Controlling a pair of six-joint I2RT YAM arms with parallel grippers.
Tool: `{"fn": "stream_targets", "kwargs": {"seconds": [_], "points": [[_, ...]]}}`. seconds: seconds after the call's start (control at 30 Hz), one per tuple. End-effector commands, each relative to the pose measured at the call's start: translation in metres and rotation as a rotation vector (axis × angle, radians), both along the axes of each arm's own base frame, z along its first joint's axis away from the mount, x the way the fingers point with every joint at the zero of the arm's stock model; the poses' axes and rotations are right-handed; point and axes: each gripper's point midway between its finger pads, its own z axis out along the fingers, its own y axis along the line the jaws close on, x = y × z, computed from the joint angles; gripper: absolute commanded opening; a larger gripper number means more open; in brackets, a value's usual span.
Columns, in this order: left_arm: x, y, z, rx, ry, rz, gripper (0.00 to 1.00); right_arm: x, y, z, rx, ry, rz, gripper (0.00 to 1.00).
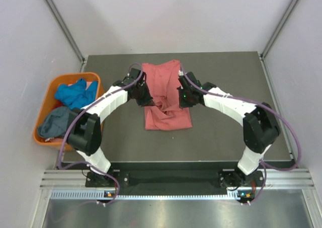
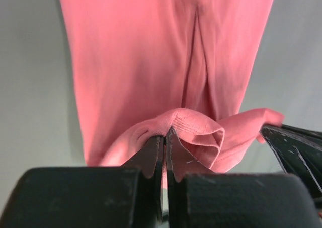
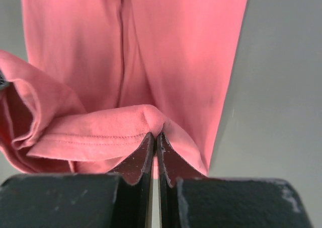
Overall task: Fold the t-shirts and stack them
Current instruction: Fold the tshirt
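The salmon-pink t-shirt lies lengthwise on the dark table, bunched in the middle. My left gripper is shut on a fold of its left edge. My right gripper is shut on a fold of its right edge. Both hold the cloth lifted a little above the table. The bright blue t-shirt and the slate grey-blue t-shirt lie crumpled in the orange tub at the left.
The dark table has bare surface to the right and in front of the pink shirt. Metal frame posts rise at the back corners. The tub sits off the table's left edge.
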Motion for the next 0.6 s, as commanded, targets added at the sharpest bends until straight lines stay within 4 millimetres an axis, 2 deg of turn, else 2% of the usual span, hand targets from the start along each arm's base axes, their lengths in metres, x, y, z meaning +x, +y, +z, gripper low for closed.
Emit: {"fn": "stream_targets", "kwargs": {"seconds": [0.0,0.03,0.07,0.13,0.17,0.23,0.27,0.3,0.37,0.4,0.43,0.57], "points": [[0.034,0.003,0.015,-0.018,-0.064,-0.034,0.00,0.036,0.005,0.012,-0.009,-0.049,0.014,0.00],[0.041,0.006,0.007,-0.009,-0.044,-0.025,0.00,0.046,0.008,0.022,0.002,-0.070,0.013,0.00],[0.048,0.007,0.011,-0.006,-0.054,-0.024,0.00,0.052,0.005,0.022,-0.001,-0.070,0.005,0.00],[0.060,0.014,0.002,0.007,-0.041,-0.002,0.00,0.066,0.007,0.023,0.000,-0.080,0.004,0.00],[0.067,0.014,0.003,0.007,-0.047,0.002,0.00,0.071,0.002,0.021,-0.006,-0.069,-0.008,0.00],[0.075,0.019,-0.009,0.010,-0.024,0.014,0.00,0.083,0.002,0.019,-0.009,-0.065,-0.010,0.00],[0.083,0.019,-0.006,0.006,-0.032,0.020,0.00,0.088,-0.002,0.018,-0.016,-0.059,-0.019,0.00],[0.085,0.021,-0.014,0.012,-0.013,0.025,0.00,0.094,-0.002,0.016,-0.018,-0.056,-0.021,0.00],[0.095,0.024,-0.011,0.013,-0.026,0.039,0.00,0.101,-0.007,0.012,-0.022,-0.044,-0.029,0.00],[0.098,0.026,-0.013,0.017,-0.027,0.044,0.00,0.105,-0.008,0.006,-0.028,-0.034,-0.035,0.00],[0.102,0.028,-0.019,0.024,-0.023,0.051,0.00,0.110,-0.008,0.008,-0.022,-0.039,-0.038,0.00],[0.117,0.033,-0.023,0.043,-0.019,0.072,0.00,0.122,-0.010,0.000,-0.015,-0.019,-0.047,0.00]]}}
